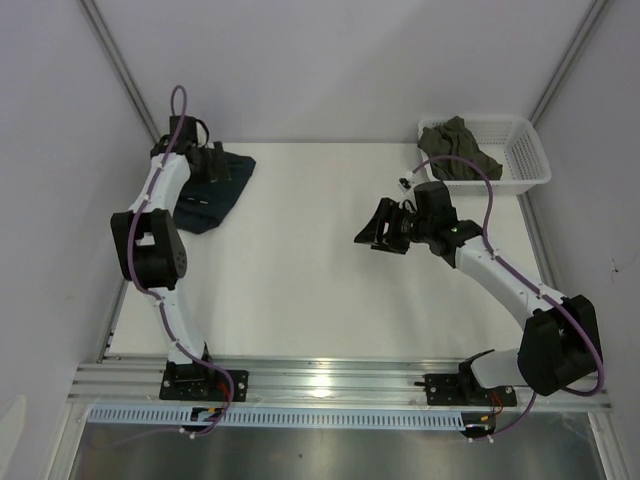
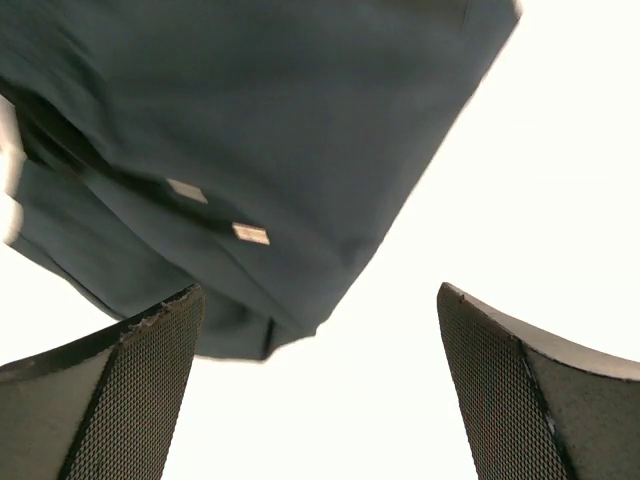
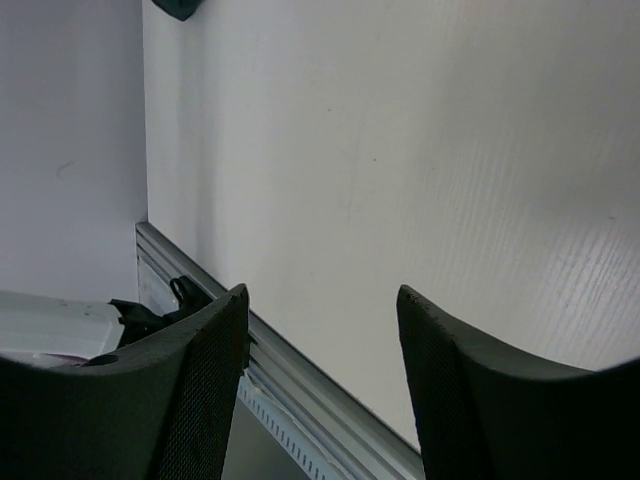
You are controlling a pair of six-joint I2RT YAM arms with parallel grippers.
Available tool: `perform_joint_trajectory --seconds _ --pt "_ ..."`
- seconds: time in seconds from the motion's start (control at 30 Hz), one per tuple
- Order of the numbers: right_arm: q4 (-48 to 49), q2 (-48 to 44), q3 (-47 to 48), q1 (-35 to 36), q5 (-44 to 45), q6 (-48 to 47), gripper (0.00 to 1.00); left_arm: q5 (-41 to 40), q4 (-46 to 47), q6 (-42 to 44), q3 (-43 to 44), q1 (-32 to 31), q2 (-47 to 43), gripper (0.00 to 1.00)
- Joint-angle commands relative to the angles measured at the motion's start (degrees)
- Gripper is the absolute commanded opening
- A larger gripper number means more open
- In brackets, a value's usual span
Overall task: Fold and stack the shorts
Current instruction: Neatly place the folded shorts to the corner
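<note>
Nearest me runs the aluminium rail (image 1: 330,383) with both arm bases bolted to it, at 6 o'clock of the white surface (image 1: 320,290). Up at 10 o'clock the shorts (image 1: 215,190) lie as a flat, dark teal-navy folded bundle near the far left corner, a small pale label (image 2: 250,234) showing on the cloth. My left tool (image 1: 205,160) sits over the bundle's far edge, fingers spread wide with nothing between them; it is clear of the fabric. My right tool (image 1: 378,228) hangs just right of centre, part open and empty, looking down on bare surface. At 2 o'clock a white basket (image 1: 528,150) holds a dark crumpled garment (image 1: 455,150). I read this as the gap between items: one pair folded and set down as the base of the stack, the next one to be fetched. That calls for swinging the right tool out to 2 o'clock, pinching the garment and bringing it to the open middle, while the left moves away from the bundle without snagging it. Plain white walls close the cell, with grey metal struts (image 1: 120,65) running up the far corners.
</note>
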Motion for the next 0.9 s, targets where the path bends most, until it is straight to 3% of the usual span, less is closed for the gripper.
perform_joint_trajectory --seconds 0.0,0.43,0.7,0.87 --pt "0.5 -3.2 -1.2 0.4 0.0 0.3 0.63 -2.1 -4.6 4.7 -3.0 -1.7 1.3 0.99" --pt "-1.8 -7.3 -3.0 0.3 0.5 -1.0 0.63 -4.0 -6.6 7.4 -5.9 -1.9 3.7 0.98" --pt "-1.0 -6.8 -3.5 0.2 0.7 -0.2 0.63 -4.2 -5.7 5.7 -6.4 -0.7 7.8 0.89" --pt "-0.6 -6.4 -3.7 0.3 1.0 0.2 0.63 -2.9 -5.5 5.5 -5.1 -0.6 10.3 0.74"
